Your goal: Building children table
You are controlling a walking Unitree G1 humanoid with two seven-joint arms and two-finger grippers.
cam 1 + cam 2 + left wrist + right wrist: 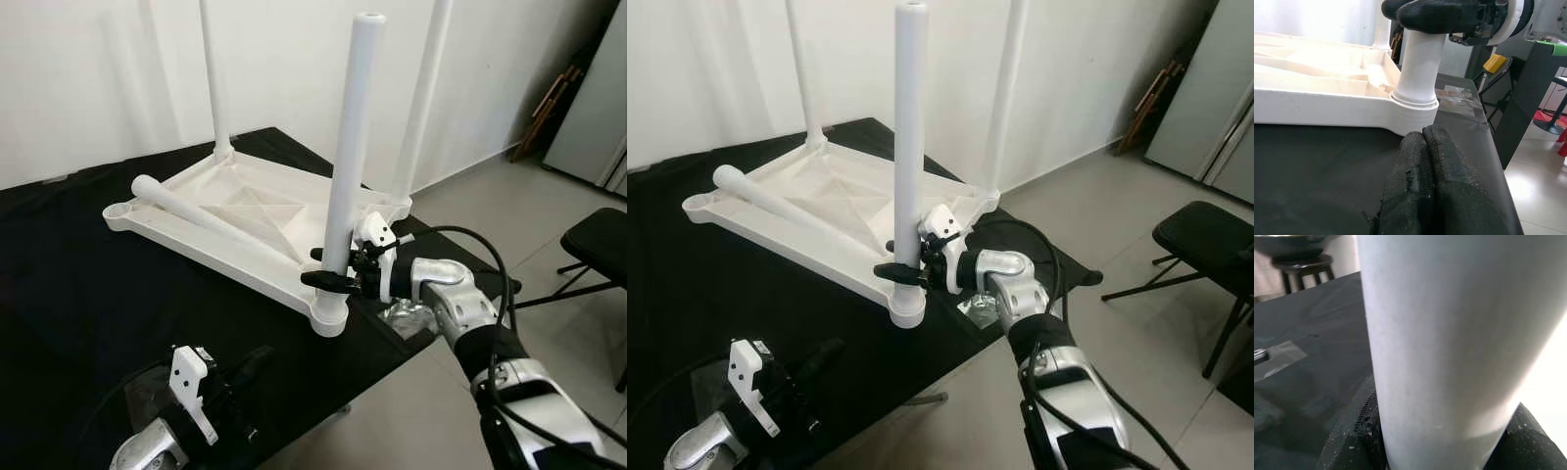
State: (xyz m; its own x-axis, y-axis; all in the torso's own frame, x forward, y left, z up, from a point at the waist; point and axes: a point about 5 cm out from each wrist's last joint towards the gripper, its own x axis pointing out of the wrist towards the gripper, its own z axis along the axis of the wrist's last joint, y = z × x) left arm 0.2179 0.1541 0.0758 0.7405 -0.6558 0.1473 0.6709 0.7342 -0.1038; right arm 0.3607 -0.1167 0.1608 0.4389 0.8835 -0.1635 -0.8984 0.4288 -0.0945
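My right hand (335,269) is clamped around the upright white table leg (350,147), just above its corner socket in the upturned white tabletop (235,211) on the black bench (78,294). My left hand (1422,147) hovers low nearby, fingers pressed together, empty. A loose leg (211,223) lies across the tabletop.

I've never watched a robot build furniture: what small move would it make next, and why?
Probably a twist or downward press. The right gripper is clamped low on the upright white plastic leg, which stands in the corner socket of the upturned white plastic tabletop. Whether the leg is fully seated cannot be told, and a fourth white leg lies loose across the tabletop. The left gripper hovers shut just above the black cloth.
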